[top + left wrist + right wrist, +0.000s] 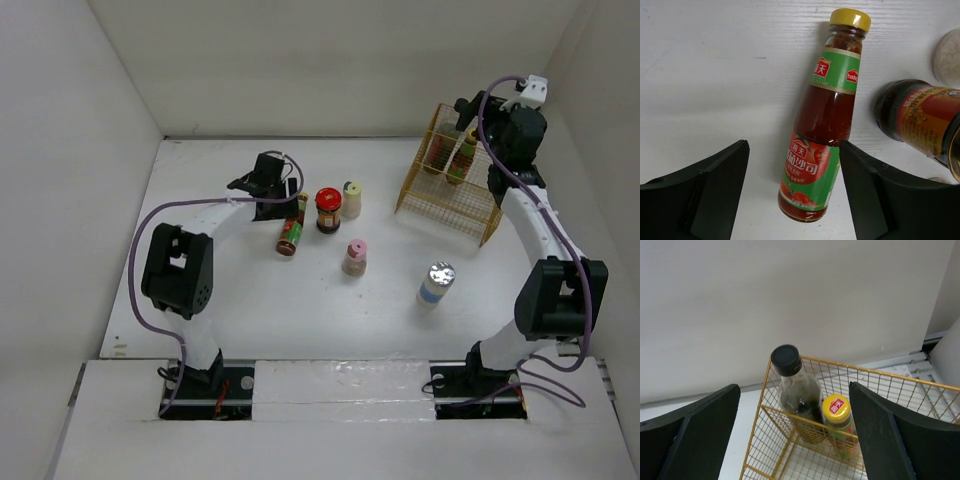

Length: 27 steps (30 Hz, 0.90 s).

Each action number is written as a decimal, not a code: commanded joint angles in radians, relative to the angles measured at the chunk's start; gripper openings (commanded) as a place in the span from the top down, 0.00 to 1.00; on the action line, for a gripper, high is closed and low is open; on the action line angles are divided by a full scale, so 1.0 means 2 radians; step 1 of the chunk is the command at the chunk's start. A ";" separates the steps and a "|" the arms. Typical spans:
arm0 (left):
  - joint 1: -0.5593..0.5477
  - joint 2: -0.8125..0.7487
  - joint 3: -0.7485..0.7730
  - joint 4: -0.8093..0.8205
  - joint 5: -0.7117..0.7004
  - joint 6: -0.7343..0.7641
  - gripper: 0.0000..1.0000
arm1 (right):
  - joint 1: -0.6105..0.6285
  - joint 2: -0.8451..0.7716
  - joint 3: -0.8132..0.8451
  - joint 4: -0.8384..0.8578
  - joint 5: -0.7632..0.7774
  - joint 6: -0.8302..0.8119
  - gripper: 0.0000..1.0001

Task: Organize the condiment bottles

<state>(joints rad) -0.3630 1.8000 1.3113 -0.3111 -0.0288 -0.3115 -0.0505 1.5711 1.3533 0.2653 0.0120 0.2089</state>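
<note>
A yellow-capped bottle with a red-green label (817,130) lies on its side on the table (230,290); it also shows in the top view (291,234). My left gripper (792,192) is open above it, fingers on either side of its base. The red-lidded jar (328,209), cream bottle (351,198), pink-capped beige bottle (354,257) and silver-lidded white-blue bottle (436,284) stand on the table. A tall black-capped bottle (797,385) and a second yellow-capped bottle (837,415) stand in the yellow wire basket (790,440). My right gripper (795,430) is open above the basket.
The yellow wire basket (420,195) stands at the back right near the wall. White walls enclose the table on the left, back and right. The red-lidded jar (920,120) stands close to the right of the lying bottle.
</note>
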 commanded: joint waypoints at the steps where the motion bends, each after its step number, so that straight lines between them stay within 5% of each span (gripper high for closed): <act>1: -0.013 -0.001 0.006 -0.010 -0.005 0.024 0.31 | 0.005 -0.008 -0.004 0.002 -0.020 0.008 0.05; 7: -0.036 0.037 0.017 -0.019 -0.033 0.028 0.31 | 0.005 -0.012 -0.009 0.002 -0.031 0.012 0.05; 12: -0.036 0.061 0.022 -0.019 -0.029 0.022 0.41 | 0.005 -0.029 -0.013 0.002 -0.031 0.012 0.05; 15: -0.036 0.066 0.022 -0.019 -0.024 0.018 0.58 | 0.005 -0.051 -0.018 0.002 -0.040 0.012 0.05; 18: -0.036 0.070 0.012 -0.024 -0.024 0.013 0.98 | 0.005 -0.065 -0.023 0.002 -0.045 0.017 0.05; 22: -0.036 0.034 -0.004 -0.032 -0.043 0.004 1.00 | 0.014 -0.087 -0.033 0.002 -0.062 0.017 0.05; 27: -0.036 -0.120 -0.037 0.005 -0.056 -0.005 1.00 | 0.027 -0.104 -0.033 0.002 -0.125 0.017 0.06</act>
<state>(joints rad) -0.4416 1.8187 1.2411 -0.3576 -0.0971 -0.3012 -0.0227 1.3960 1.2926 0.2363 -0.1310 0.2344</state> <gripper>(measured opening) 0.501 0.944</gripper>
